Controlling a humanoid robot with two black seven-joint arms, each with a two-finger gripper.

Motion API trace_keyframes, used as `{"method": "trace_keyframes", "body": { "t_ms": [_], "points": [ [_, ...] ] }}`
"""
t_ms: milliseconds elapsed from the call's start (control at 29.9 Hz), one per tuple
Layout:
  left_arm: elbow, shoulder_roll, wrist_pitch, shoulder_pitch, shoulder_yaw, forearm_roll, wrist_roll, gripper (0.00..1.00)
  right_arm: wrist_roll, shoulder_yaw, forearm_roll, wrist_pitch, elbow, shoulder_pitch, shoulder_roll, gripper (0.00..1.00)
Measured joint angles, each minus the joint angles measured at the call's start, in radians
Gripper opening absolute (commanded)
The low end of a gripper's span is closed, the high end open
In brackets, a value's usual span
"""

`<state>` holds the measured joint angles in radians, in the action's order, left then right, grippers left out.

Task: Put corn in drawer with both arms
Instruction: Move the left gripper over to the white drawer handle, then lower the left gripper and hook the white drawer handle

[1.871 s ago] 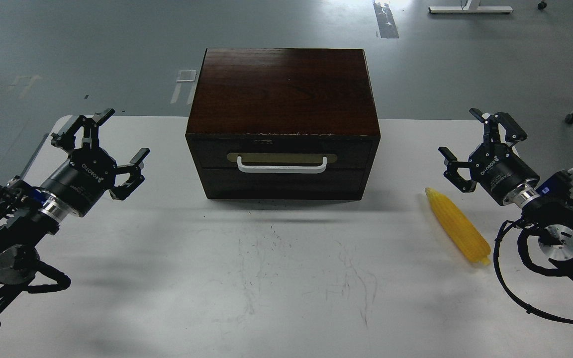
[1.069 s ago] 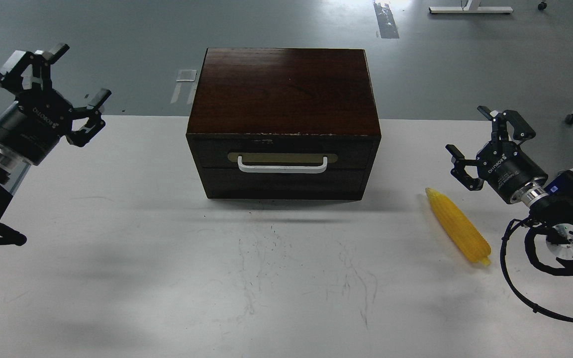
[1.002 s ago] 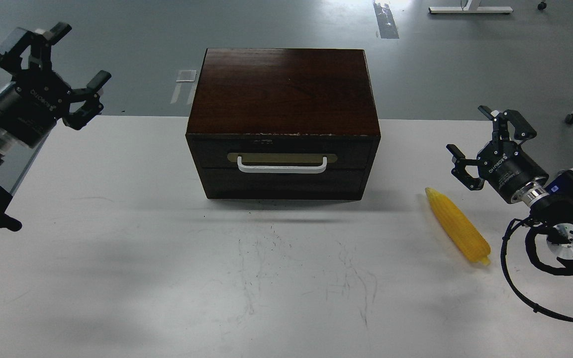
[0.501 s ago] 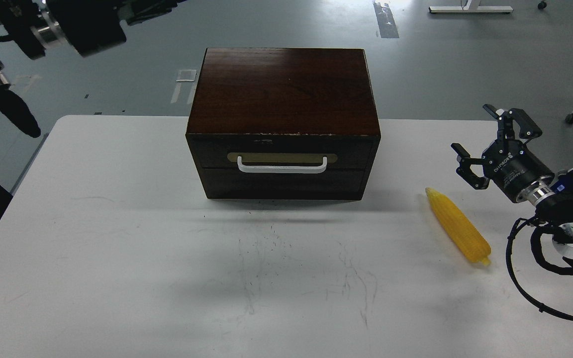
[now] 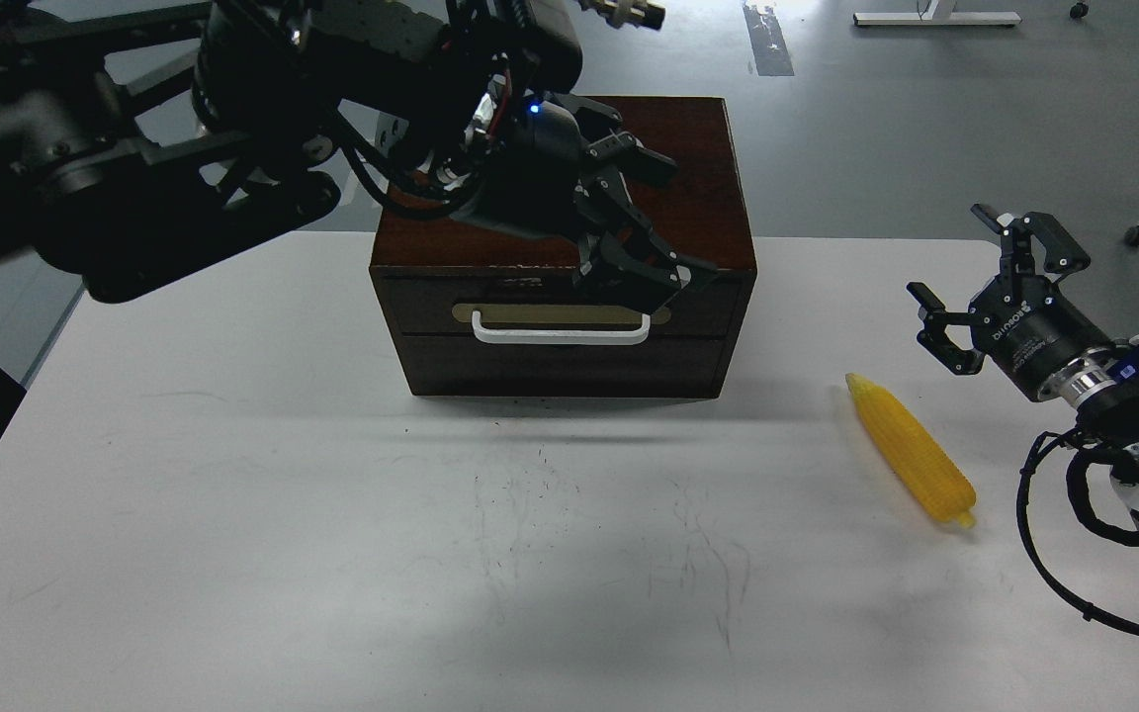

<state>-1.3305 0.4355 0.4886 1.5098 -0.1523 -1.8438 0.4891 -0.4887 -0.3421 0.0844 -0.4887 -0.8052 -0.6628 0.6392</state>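
Note:
The yellow corn lies on the white table at the right, its point toward the box. The drawer of the dark brown box is shut, with its white bar handle showing. My left gripper reaches in from the upper left over the box top. Its fingers are spread open and empty, with the lower fingertips just above the handle's right end. My right gripper is open and empty above the table, to the right of and behind the corn.
The dark brown box stands at the back middle of the white table. My left arm covers the box's left rear part. A chair's wheel shows at the far right on the grey floor.

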Motion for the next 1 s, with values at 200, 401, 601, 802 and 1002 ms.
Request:
{"method": "trace_keyframes", "body": {
  "t_ms": [200,401,601,802,1002],
  "points": [
    [0.01,-0.066,0.0,0.041,0.162,-0.127,0.0,0.99,0.0,-0.009,0.0,0.0,0.0,0.0,0.007,1.0],
    [0.065,-0.125,0.0,0.077,0.302,-0.16,0.0,0.99,0.0,-0.014,0.0,0.0,-0.011,0.0,0.021,1.0],
    [0.13,-0.17,0.0,0.08,0.353,-0.161,0.0,0.99,0.0,-0.015,0.0,0.0,-0.013,0.0,0.025,1.0],
    [0.189,-0.206,0.0,0.081,0.401,-0.161,0.0,0.99,0.0,-0.015,0.0,0.0,-0.013,0.0,0.025,1.0],
    [0.224,-0.21,0.0,0.078,0.441,-0.161,0.0,0.99,0.0,-0.017,0.0,0.0,-0.013,0.001,0.03,1.0]
  ]
}}
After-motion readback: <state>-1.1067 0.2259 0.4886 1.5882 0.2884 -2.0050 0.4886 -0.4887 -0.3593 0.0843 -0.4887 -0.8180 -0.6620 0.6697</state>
